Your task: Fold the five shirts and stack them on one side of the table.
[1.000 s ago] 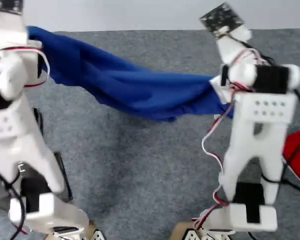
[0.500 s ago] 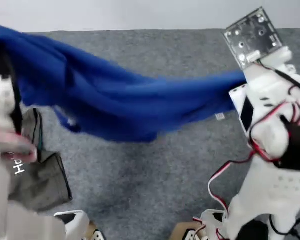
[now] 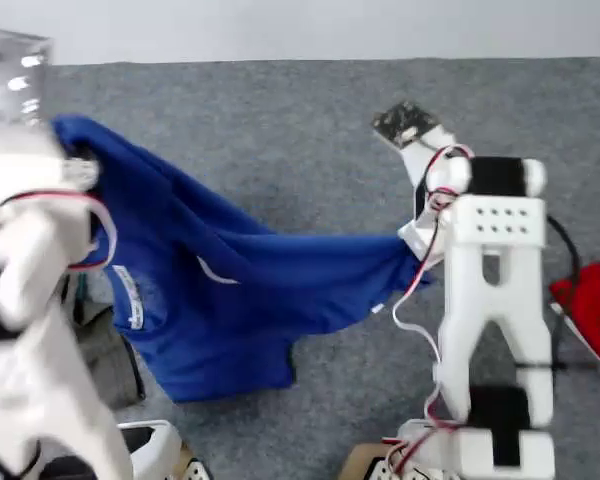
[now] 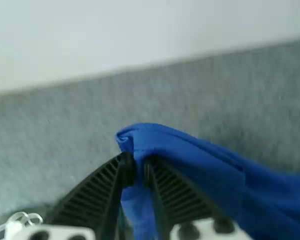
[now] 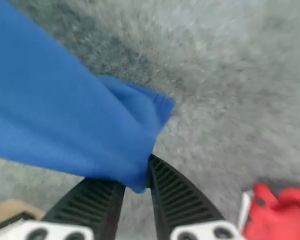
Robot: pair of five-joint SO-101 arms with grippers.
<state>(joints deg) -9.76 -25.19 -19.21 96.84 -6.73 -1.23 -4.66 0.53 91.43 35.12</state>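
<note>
The left gripper [image 4: 135,169] pinches a bunched corner of the blue shirt [image 3: 242,300], jaws nearly closed on it. The right gripper [image 5: 138,181] clamps another edge.

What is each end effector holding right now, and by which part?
Both hold the blue shirt: the left end effector pinches a bunched edge at one end, the right end effector a bunched edge at the opposite end.

Plain blue shirt [image 3: 230,300]; red shirt [image 3: 592,305]; grey speckled table [image 3: 280,130].
</note>
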